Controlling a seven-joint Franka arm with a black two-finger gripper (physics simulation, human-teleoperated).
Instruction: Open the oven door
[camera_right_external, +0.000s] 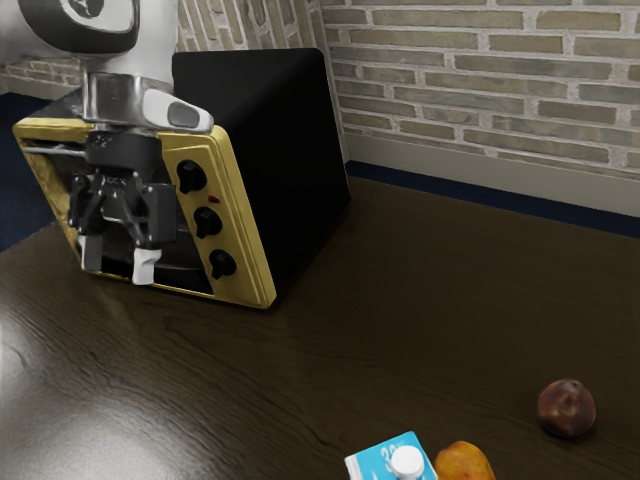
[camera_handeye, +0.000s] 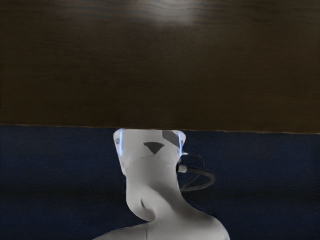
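Observation:
In the exterior view the black gripper (camera_right_external: 118, 260) points down in front of the oven, its two pale fingertips apart with nothing visible between them. The oven (camera_right_external: 290, 170) has a black body and a yellow front frame. Part of a metal handle bar (camera_right_external: 52, 150) runs along the upper front, beside the gripper's upper part. The arm and gripper cover much of the dark door (camera_right_external: 185, 275), and I cannot tell whether it is fully closed.
Three dark knobs (camera_right_external: 208, 221) line the front panel. On the brown table (camera_right_external: 400, 290) lie a round brown item (camera_right_external: 566, 408), a blue-and-white carton (camera_right_external: 385, 461) and an orange fruit (camera_right_external: 464, 463). The wrist view shows the table edge (camera_handeye: 60, 120) and the arm's base (camera_handeye: 152, 175).

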